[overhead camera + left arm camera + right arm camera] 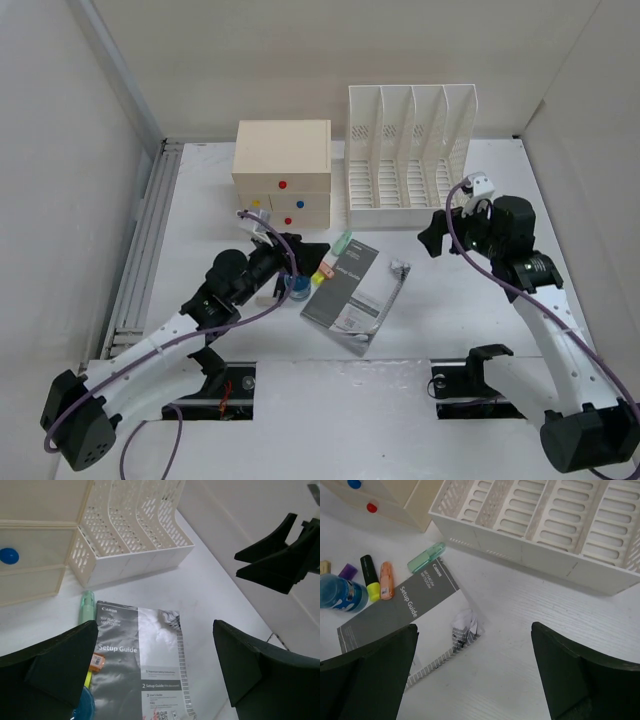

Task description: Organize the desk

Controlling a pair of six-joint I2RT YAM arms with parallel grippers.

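The desk [455, 315] is a white tabletop. A grey "Setup Guide" booklet [355, 290] lies at its middle, also in the left wrist view [145, 665] and the right wrist view [395, 610]; its right corner is crumpled [464, 630]. Green [426, 557], orange [386, 580] and yellow [370, 572] highlighters and a blue bottle [342, 594] lie at its left edge. My left gripper [295, 250] is open and empty above the booklet's left side [155, 650]. My right gripper [437, 235] is open and empty over bare desk right of the booklet [475, 655].
A cream drawer box [283, 170] with coloured knobs stands at the back. A white slotted file rack [410, 155] stands to its right. A grooved metal rail [150, 240] runs along the left edge. Pale walls enclose the desk. A small purple item [347, 571] lies by the highlighters.
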